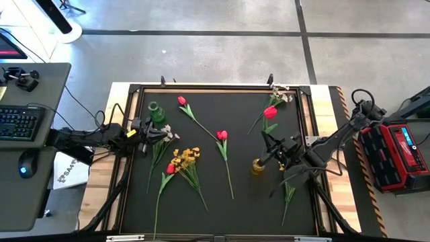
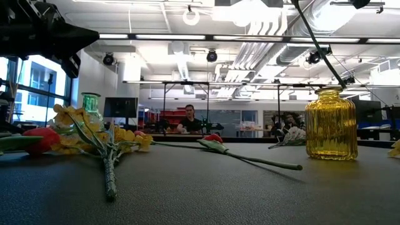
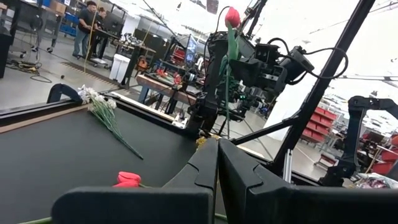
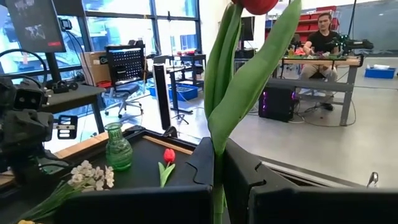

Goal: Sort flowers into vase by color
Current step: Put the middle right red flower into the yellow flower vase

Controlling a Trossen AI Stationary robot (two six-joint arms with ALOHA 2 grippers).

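My right gripper (image 1: 272, 149) is shut on a red tulip (image 1: 270, 112) that stands upright beside the yellow glass vase (image 1: 257, 166). My left gripper (image 1: 160, 132) is shut and empty beside the head of a white sprig (image 1: 166, 133), near the green glass vase (image 1: 156, 111). Lying on the black mat are two red tulips (image 1: 181, 101) (image 1: 222, 135), a yellow bunch (image 1: 185, 157) and a third tulip (image 1: 170, 168). Another white sprig (image 1: 279, 94) lies at the far right corner. A green stem (image 1: 289, 193) lies under the right arm. My right gripper (image 4: 217, 146) pinches the tulip's stem (image 4: 217, 165) between its two fingers, level and across it. Leaves and the red head (image 4: 258, 5) rise above the fingers. The stem's lower part runs on below the fingers. My left gripper (image 3: 217, 146) is shut on nothing, beside the white sprig's blossoms (image 4: 93, 176). The stem (image 1: 158, 158) trails toward the table's near edge.
A raised frame (image 1: 309, 134) rims the mat. A desk with a keyboard (image 1: 17, 124) stands left of the table and a red case (image 1: 393, 154) stands right. People (image 2: 189, 119) sit in the room behind. Bare mat lies near the front edge.
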